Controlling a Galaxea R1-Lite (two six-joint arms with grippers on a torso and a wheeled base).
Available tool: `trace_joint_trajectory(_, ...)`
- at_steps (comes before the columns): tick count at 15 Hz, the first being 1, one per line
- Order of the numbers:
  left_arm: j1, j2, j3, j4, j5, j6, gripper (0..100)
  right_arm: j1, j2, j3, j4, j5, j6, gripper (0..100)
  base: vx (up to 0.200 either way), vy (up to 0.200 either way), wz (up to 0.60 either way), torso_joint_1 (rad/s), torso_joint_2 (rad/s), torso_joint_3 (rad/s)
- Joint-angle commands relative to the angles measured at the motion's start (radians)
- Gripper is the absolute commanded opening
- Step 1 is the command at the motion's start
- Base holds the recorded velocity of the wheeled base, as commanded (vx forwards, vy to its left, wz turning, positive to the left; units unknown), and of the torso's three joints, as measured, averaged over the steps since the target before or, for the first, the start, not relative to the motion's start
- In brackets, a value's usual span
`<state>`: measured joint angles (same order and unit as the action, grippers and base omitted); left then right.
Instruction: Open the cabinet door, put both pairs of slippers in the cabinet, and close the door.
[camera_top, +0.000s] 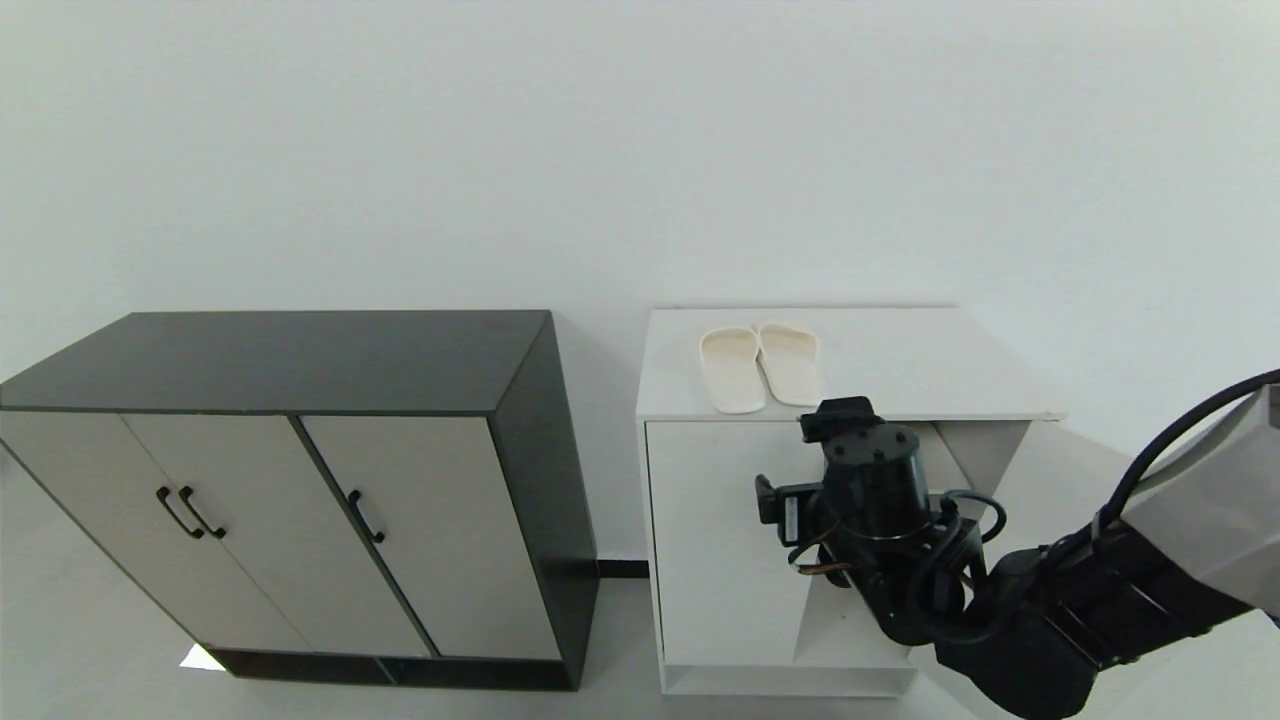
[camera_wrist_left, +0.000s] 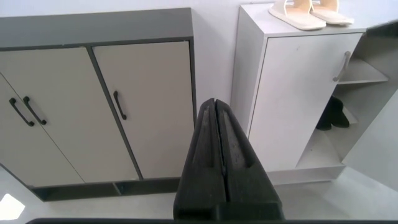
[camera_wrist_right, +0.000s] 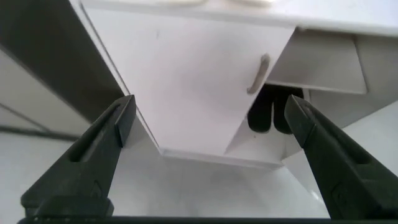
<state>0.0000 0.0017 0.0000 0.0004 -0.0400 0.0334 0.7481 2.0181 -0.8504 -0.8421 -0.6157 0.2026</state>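
Right pincer (camera_wrist_right: 209, 106) is spread wide with nothing between its fingers. It hangs in front of the white cabinet (camera_top: 720, 560), below the cabinet's top edge and facing its front. The cream slippers (camera_top: 760, 367) lie side by side, touching, on the cabinet's top. That puts them above the right pincer and a little to the robot's left of it. Their long axis runs front to back, away from the robot, with the near ends just at the top's front edge. The near ends look like the heels, though this is hard to tell for sure.

The cabinet's right-hand compartment stands open beside the closed door with the handle (camera_wrist_right: 259, 73). The black slippers (camera_wrist_left: 333, 113) stand inside it on a low shelf.

Left pincer (camera_wrist_left: 215, 109) is closed on nothing. It sits well back and to the left, pointing at the gap between the dark cabinet (camera_top: 300, 360) and the white one. The right arm is plainly the nearer of the two.

The coming move probably calls for the right pincer to stay below the top edge and reach into the open compartment. It would then close on the black slippers and lift them out.
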Motion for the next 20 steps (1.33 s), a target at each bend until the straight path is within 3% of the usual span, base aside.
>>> trace_joint_trajectory(1,0.000,0.000,0.000,0.000,0.000,-0.001,0,-0.001,-0.030,-0.024,0.006,-0.006,0.008,100,0.000,0.000,0.00,0.000,0.00,0.000)
trace_joint_trajectory(3,0.000,0.000,0.000,0.001,0.000,-0.001,0,-0.003,-0.024,-0.025,0.003,-0.007,0.008,100,0.000,0.000,0.00,0.000,0.00,0.000)
trace_joint_trajectory(11,0.000,0.000,0.000,0.000,0.000,-0.006,0,-0.044,0.064,-0.030,-0.132,-0.007,0.006,100,0.200,0.000,0.00,0.000,0.00,0.004)
trace_joint_trajectory(15,0.000,0.000,0.000,0.001,0.000,-0.006,0,-0.046,0.059,-0.027,-0.135,-0.004,0.005,100,0.200,0.000,0.00,0.008,0.00,0.000)
trace_joint_trajectory(20,0.000,0.000,0.000,0.000,0.000,-0.006,0,-0.072,0.044,-0.029,-0.124,0.088,-0.003,100,0.200,0.000,0.00,0.000,0.00,0.003)
